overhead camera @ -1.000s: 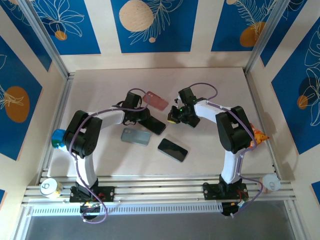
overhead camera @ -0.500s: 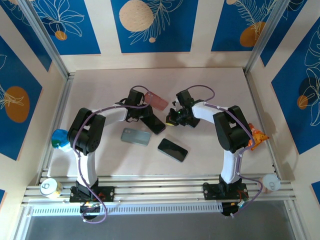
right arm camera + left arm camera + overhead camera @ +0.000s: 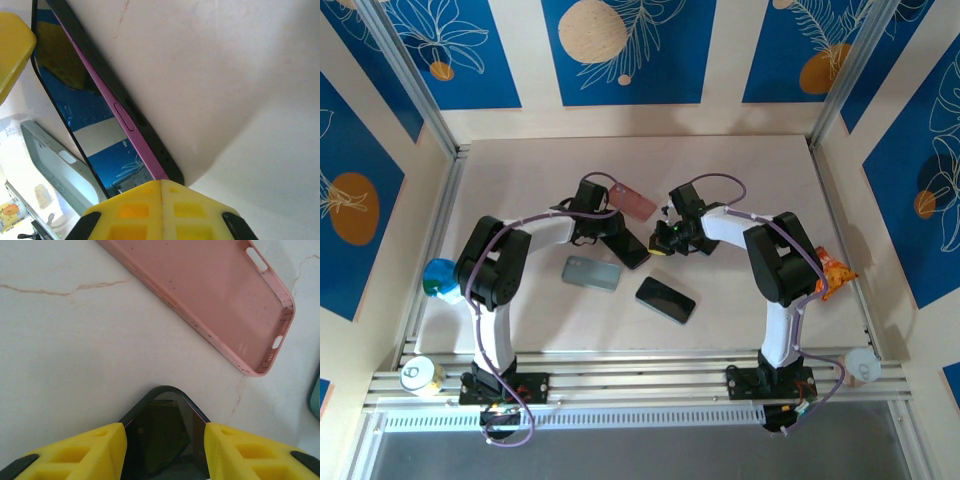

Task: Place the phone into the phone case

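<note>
Between left pincer (image 3: 165, 440) jaws, gripped phone (image 3: 161, 412), pink case (image 3: 210, 305) just beyond

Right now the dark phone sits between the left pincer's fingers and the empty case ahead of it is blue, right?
No, the case is pink, per the left wrist view; the dark phone is between the fingers of the left pincer.

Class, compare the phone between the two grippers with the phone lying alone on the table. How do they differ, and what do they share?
The gripped phone sits between the fingers of the left gripper, with the right gripper at its other end; the lone phone is untouched. The gripped phone lies close to the pink case; the lone phone lies nearer the arm bases. Both show dark, glossy faces.
</note>
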You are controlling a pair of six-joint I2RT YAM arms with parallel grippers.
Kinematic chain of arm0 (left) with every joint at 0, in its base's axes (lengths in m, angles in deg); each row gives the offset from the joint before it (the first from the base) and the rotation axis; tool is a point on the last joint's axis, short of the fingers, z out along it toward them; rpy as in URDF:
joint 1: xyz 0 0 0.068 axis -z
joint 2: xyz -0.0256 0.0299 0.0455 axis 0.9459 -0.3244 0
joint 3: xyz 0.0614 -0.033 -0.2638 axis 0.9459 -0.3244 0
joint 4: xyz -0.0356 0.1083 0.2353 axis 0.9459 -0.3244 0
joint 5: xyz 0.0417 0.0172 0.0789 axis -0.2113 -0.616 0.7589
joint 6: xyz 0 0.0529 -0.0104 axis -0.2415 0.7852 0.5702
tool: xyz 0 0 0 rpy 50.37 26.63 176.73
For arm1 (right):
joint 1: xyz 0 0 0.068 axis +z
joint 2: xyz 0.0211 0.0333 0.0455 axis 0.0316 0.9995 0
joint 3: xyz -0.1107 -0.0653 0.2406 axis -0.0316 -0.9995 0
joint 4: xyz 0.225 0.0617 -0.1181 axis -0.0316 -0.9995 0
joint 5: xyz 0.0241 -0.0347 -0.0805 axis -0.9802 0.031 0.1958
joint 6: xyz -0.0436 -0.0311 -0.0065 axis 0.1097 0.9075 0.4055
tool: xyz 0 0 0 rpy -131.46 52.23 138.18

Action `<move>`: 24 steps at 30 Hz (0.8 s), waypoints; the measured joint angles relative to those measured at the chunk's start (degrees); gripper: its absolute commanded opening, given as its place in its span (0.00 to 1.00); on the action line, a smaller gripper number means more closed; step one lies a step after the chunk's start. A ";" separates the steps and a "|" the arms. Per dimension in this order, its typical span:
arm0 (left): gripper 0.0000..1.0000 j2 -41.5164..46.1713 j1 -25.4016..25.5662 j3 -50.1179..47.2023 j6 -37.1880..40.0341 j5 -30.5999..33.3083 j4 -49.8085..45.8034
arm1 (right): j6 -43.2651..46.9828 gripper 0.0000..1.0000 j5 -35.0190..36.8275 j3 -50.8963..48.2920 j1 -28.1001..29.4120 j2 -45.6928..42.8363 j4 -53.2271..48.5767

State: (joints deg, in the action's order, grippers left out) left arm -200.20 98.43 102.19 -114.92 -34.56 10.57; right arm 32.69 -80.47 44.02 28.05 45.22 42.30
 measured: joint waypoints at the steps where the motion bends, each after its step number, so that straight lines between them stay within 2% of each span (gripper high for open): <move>1: 0.46 0.22 0.00 -0.28 0.02 0.02 0.09 | -0.02 0.00 -0.04 -0.04 0.00 0.00 0.15; 24: 0.47 5.29 -0.07 -2.47 1.53 1.51 -2.62 | -0.63 0.00 -0.59 -1.75 -0.37 -3.26 1.25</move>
State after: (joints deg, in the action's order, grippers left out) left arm -194.91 98.36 99.72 -113.39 -33.06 7.95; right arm 32.06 -81.06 42.27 27.68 41.96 43.55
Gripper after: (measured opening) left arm 0.470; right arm 0.047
